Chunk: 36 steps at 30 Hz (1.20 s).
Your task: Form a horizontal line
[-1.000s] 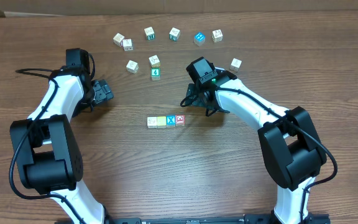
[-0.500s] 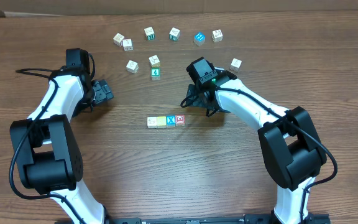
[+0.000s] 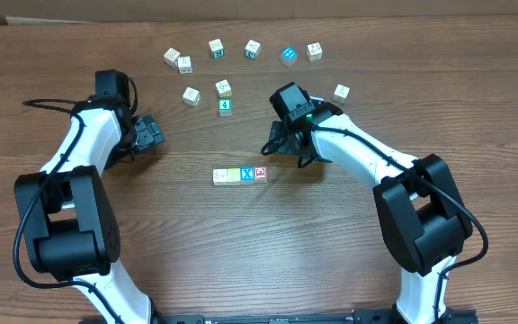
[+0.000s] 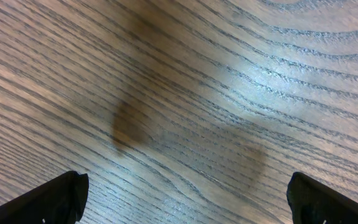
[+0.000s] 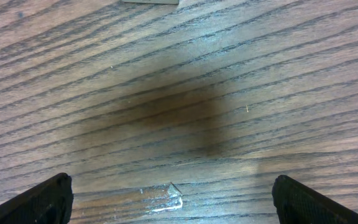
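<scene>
you have the white cube, pale yellow cube, blue x cube and red-faced cube touching in one side-to-side row at mid worktop. the right pincer hangs near the red end, the left pincer well apart on the other side; both gape wide, holding nothing.

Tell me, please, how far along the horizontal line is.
Looks done: the white cube, pale yellow cube, blue X cube and red-faced cube sit side by side in one row. In hand: nothing; the left gripper and right gripper are open over the table. Left: apparently nothing.
</scene>
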Motion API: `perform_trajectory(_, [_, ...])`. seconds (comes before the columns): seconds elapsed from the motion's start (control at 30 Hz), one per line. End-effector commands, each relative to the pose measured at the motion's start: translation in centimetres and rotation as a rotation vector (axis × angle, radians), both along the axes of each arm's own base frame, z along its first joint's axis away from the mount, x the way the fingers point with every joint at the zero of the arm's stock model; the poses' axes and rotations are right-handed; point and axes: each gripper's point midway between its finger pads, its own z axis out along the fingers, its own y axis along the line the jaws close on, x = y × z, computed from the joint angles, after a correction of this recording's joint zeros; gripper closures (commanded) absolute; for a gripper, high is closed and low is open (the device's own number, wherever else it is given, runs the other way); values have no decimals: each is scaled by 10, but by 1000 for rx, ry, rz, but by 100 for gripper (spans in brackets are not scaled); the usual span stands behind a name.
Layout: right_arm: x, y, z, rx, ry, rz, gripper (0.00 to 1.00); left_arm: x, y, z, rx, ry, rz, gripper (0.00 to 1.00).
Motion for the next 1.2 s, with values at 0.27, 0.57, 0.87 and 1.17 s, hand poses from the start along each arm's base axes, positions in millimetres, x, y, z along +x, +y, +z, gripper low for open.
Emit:
perform_trajectory(0.27, [-4, 3, 2, 28, 17, 13, 0, 0, 0, -1, 17, 9, -27, 0])
perform_trajectory(0.57, [-2, 2, 2, 19, 7, 11, 0, 0, 0, 1, 17, 3, -27, 0])
perform_trajectory(0.87, [-3, 2, 2, 20, 8, 11, 0, 1, 1, 7, 19, -13, -26, 1])
perform_trajectory(1.17, [-2, 2, 2, 20, 7, 11, 0, 6, 1, 31, 27, -72, -26, 1])
